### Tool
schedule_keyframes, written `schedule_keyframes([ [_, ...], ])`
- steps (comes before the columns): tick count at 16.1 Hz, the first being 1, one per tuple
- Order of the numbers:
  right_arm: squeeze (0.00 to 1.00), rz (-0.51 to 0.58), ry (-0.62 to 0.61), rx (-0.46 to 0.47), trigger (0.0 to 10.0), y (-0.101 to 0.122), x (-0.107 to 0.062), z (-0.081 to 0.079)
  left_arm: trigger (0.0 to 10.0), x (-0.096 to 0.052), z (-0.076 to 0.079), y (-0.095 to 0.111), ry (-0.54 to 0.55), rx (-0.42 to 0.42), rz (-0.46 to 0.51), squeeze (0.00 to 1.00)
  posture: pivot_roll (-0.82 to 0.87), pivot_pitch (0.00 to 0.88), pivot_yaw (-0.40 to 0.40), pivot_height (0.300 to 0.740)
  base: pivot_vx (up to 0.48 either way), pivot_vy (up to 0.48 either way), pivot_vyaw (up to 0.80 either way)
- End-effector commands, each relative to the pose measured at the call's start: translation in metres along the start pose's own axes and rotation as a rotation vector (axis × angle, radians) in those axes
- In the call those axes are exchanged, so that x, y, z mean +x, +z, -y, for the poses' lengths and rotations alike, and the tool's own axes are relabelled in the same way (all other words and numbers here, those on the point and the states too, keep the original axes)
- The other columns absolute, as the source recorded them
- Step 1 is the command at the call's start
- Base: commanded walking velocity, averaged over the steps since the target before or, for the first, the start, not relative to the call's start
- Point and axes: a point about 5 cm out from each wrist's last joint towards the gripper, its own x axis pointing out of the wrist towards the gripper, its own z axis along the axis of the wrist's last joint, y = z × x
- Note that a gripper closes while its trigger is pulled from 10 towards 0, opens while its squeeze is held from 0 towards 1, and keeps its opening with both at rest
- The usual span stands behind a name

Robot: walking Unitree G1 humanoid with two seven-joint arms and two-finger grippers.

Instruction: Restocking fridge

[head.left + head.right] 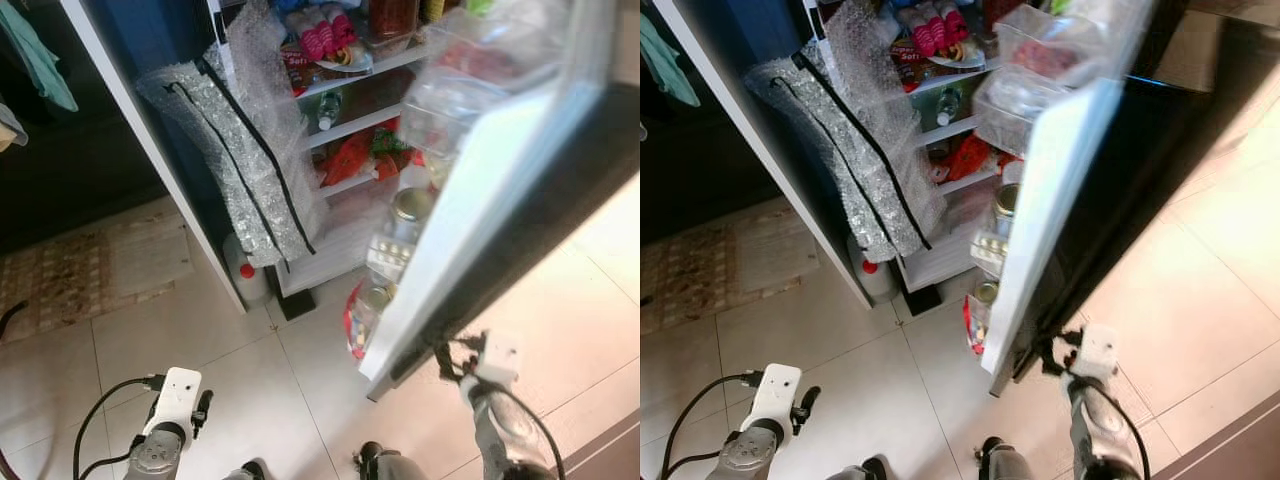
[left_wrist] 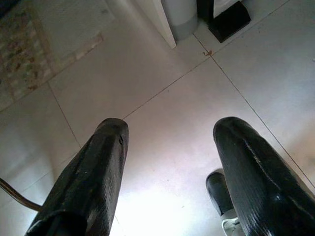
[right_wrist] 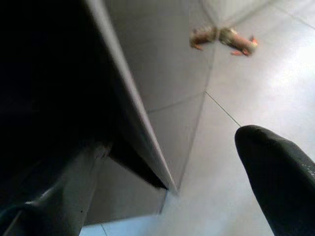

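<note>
the fridge door (image 1: 500, 190) stands swung out in front of you, its white inner face and dark outer face running from the top of the head view down to its lower corner just left of the right gripper (image 3: 162, 196). judge it heavy and stiff: it is loaded with door bins (image 1: 450, 100) holding jars (image 1: 405, 215) and packets, so it should swing slowly and carry momentum, and the glass in it is fragile if the door slams. the free lower edge is the sensible place to push or hook, well away from the bins.

the right gripper is at that lower corner, fingers spread, one finger (image 3: 280, 177) on the open-floor side of the door edge and the other in shadow on the door's dark side. you cannot tell whether either finger touches the door.

the left gripper (image 2: 170, 167) hangs low, well to the left of the door, fingers spread and empty over the tiled floor (image 2: 162, 93).

behind the door, the fridge shelves (image 1: 350, 125) hold red packets, a bottle and a plate of food. a sheet of bubble wrap (image 1: 240, 150) with black edging drapes over the left side of the fridge. a white jug with a red cap (image 1: 246, 275) stands on the floor beside the fridge base, and a rug (image 1: 90, 270) lies further left.

the door hides much of the fridge interior; the bins' contents are blurred, and no item to restock is visible in either gripper.
</note>
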Motion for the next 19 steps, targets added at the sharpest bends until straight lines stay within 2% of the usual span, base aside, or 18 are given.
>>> schedule_keyframes([
  [1, 0.00, 0.018, 0.024, 0.006, 10.0, 0.002, 0.001, -0.006, 10.0, -0.004, 0.000, -0.009, 0.008, -0.008, -0.028, 0.00, -0.06, 0.233, 0.013, 0.740, 0.000, 0.000, 0.00],
  [9, 0.00, 0.100, 0.157, -0.003, 10.0, 0.028, 0.013, -0.027, 10.0, -0.003, 0.001, -0.008, 0.012, -0.012, -0.026, 0.00, -0.06, 0.236, 0.007, 0.740, 0.000, 0.000, 0.00],
  [13, 0.00, 0.171, 0.238, -0.005, 10.0, 0.051, 0.022, -0.045, 10.0, -0.003, 0.001, -0.006, 0.017, -0.017, -0.018, 0.00, -0.06, 0.243, 0.000, 0.740, 0.000, 0.000, 0.00],
  [17, 0.00, 0.254, 0.343, -0.008, 10.0, 0.084, 0.031, -0.070, 10.0, -0.001, 0.001, -0.001, 0.025, -0.024, 0.004, 0.00, -0.06, 0.250, -0.007, 0.740, 0.000, 0.000, 0.00],
  [19, 0.00, 0.272, 0.401, -0.016, 10.0, 0.092, 0.032, -0.081, 10.0, 0.000, 0.002, 0.000, 0.027, -0.028, 0.008, 0.00, -0.06, 0.251, -0.011, 0.740, 0.000, 0.000, 0.00],
])
